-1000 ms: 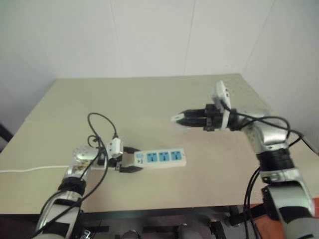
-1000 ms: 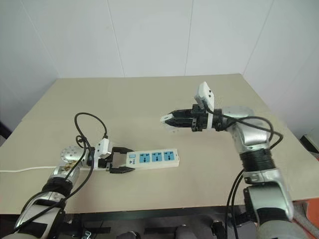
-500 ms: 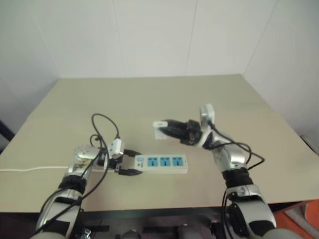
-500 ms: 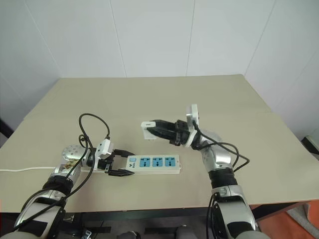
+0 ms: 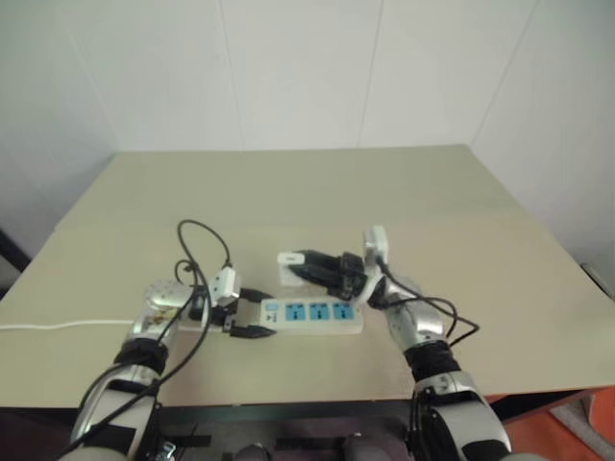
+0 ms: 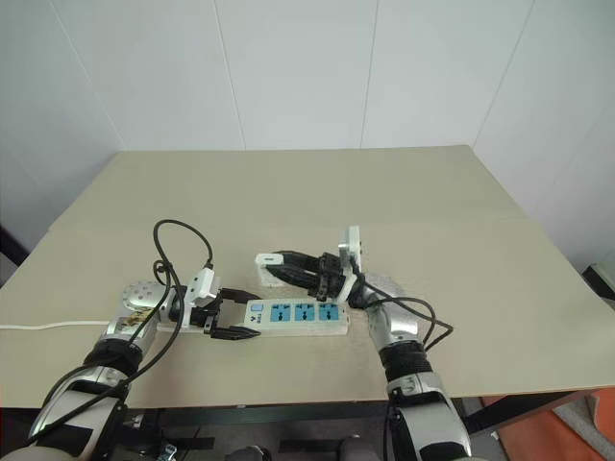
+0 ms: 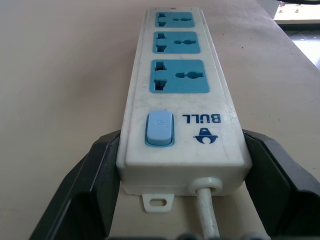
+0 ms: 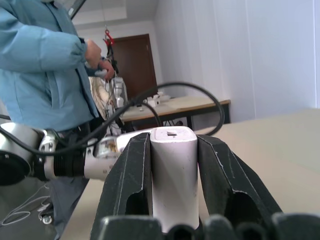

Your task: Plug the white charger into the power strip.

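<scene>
Two grippers engaged: right gripper (image 6: 261, 260), clamped on the white charger (image 8: 173, 172), is still well above the power strip (image 6: 293, 315); left gripper (image 6: 231, 314) apparently braces the strip's switch end, so insertion looks near.

Beige table (image 6: 432, 192) fills mid frame; white wall panels (image 6: 307, 67) across top; person in blue jacket (image 8: 45, 75) upper left w/ dark door (image 8: 135, 65) behind.

White charger (image 8: 174, 175): small white block, clamped between the right end effector (image 6: 272, 268) fingers, held above the strip. Power strip (image 7: 181, 100): long white bar, three blue sockets, blue switch end between the left end effector (image 6: 233, 314) fingers.
</scene>
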Tool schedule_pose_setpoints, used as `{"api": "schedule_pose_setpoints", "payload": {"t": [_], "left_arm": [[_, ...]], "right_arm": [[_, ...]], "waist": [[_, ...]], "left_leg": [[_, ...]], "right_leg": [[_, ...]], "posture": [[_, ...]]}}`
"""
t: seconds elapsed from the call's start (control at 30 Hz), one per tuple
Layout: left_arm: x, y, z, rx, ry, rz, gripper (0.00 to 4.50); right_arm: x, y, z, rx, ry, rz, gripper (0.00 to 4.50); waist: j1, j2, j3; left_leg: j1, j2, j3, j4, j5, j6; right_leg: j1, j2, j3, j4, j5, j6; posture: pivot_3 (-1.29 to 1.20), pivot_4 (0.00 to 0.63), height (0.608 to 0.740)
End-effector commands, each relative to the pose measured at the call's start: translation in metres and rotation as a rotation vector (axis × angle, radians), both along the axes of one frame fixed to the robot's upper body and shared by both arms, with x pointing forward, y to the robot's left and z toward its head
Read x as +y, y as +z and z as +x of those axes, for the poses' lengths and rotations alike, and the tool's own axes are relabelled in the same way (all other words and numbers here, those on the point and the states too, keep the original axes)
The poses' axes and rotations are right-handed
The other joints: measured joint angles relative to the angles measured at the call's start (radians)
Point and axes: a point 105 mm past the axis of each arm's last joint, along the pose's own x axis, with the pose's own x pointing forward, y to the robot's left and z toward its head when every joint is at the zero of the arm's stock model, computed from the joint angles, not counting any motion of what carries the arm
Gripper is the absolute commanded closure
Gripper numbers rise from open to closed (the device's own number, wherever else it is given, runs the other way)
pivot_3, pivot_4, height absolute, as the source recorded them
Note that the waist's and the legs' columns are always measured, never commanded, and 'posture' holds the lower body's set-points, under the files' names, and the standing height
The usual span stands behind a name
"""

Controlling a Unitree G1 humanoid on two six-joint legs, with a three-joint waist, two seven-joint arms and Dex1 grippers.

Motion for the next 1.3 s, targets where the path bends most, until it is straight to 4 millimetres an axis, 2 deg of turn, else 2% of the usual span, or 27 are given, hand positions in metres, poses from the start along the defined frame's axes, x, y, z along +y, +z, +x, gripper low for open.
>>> {"api": "schedule_pose_setpoints", "payload": {"t": [0.03, 0.5, 0.63, 1.03, 1.3], "left_arm": [[0.005, -0.020, -0.004, 0.069, 0.014, 0.079, 1.26], [0.004, -0.017, -0.002, 0.065, 0.006, 0.088, 1.26], [0.006, -0.017, -0.002, 0.065, 0.007, 0.093, 1.26], [0.008, -0.017, -0.002, 0.065, 0.005, 0.102, 1.26], [0.008, -0.016, -0.002, 0.065, 0.004, 0.105, 1.26]], "right_arm": [[0.001, -0.005, 0.002, -0.027, -0.021, -0.013, 3.37], [0.000, -0.026, 0.010, 0.004, -0.071, -0.058, 3.37], [-0.001, -0.029, 0.013, 0.012, -0.084, -0.066, 3.37], [-0.018, -0.041, 0.013, 0.051, -0.079, -0.103, 3.37], [-0.007, -0.037, 0.008, 0.041, -0.051, -0.078, 3.37]], "waist": [[0.000, 0.000, 0.000], [0.001, 0.000, 0.000], [0.000, 0.000, 0.000], [-0.001, 0.000, 0.000], [-0.002, 0.000, 0.000]], "left_leg": [[0.000, 0.000, 0.000, 0.000, 0.000, 0.000], [0.001, 0.000, 0.000, 0.000, 0.000, 0.000], [0.005, 0.000, 0.000, 0.000, 0.000, 0.000], [0.010, 0.000, 0.000, -0.002, 0.000, 0.000], [0.011, 0.000, 0.000, -0.002, 0.000, 0.000]], "right_leg": [[0.000, 0.000, 0.000, 0.000, 0.000, 0.000], [0.001, 0.000, 0.000, 0.000, 0.000, 0.000], [0.006, 0.000, 0.000, -0.001, 0.000, 0.000], [0.011, 0.000, 0.000, -0.003, -0.001, -0.001], [0.012, 0.000, 0.000, -0.003, -0.001, -0.001]], "posture": [[0.00, 0.150, 0.740], [0.00, 0.150, 0.740], [0.00, 0.150, 0.740], [0.00, 0.150, 0.740], [0.00, 0.150, 0.740]]}}
